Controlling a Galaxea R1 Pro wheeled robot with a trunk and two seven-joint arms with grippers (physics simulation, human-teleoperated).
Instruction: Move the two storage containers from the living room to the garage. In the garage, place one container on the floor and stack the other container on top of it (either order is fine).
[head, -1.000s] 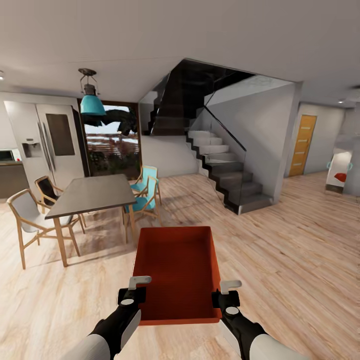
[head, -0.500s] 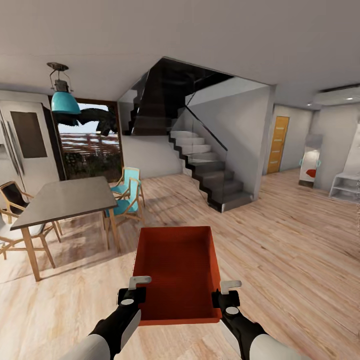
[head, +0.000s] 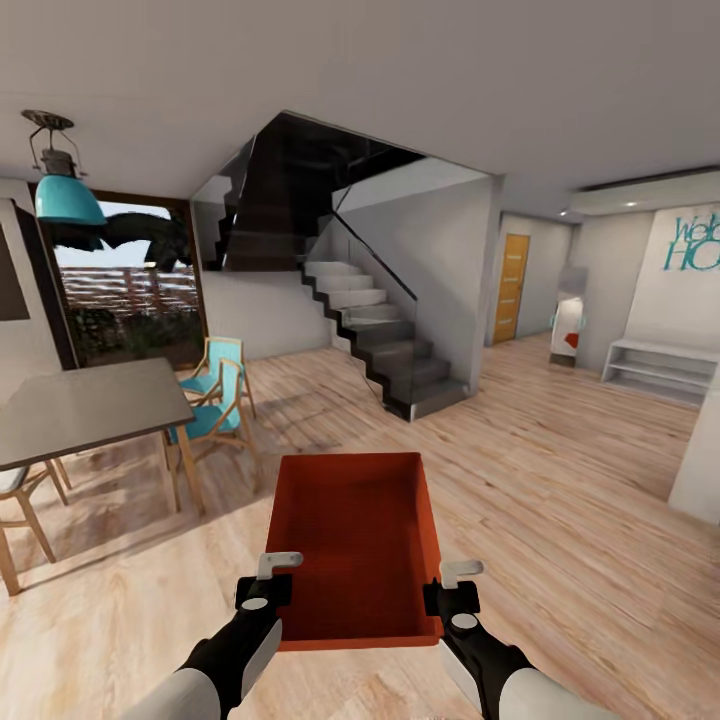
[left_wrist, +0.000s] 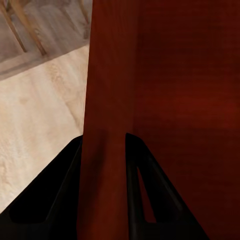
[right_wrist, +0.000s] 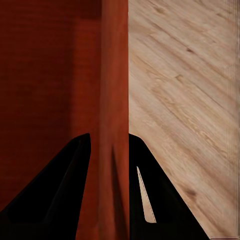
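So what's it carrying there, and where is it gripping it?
An orange-red storage container, held by both grippers: left gripper pinches its left wall, right gripper its right wall.

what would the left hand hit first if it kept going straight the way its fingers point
Nothing free: the left hand is shut on the storage container, its side wall running ahead between the fingers. Beyond looks like wood-plank floor, depth unclear.

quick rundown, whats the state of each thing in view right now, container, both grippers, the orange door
storage container: open-top, empty, level, held off the wood floor between both arms
left gripper: shut on the container's left wall, one finger each side
right gripper: shut on the container's right wall, one finger each side
orange door: closed, as far as it can be told at this range
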